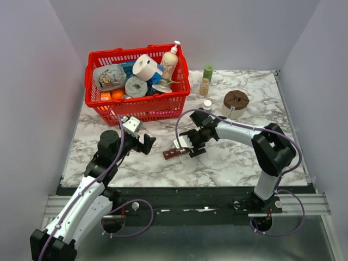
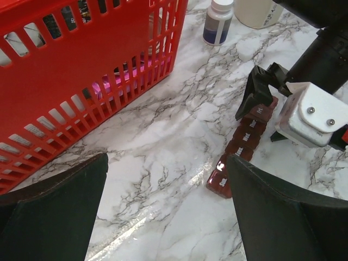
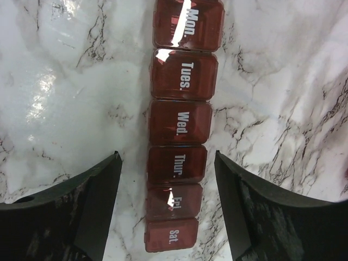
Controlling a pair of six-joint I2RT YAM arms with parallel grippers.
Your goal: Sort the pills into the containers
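left pincer [image 2: 166, 163] spread wide, right pincer [image 3: 167, 157] spread

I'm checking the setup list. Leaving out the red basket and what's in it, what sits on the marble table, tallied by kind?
Pill organizer strip: 1
Bottles: 2, a green-capped bottle and a white-capped bottle
Round brown-topped tub: 1
Total: 4

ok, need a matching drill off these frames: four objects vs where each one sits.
1 weekly pill organizer
2 red basket
3 green-capped bottle
4 brown-topped cream tub

A back left corner
B between the open fingers of the right gripper
C back, furthest right of the four
D back, just right of the basket

Pairs: 1-B, 2-A, 3-D, 4-C
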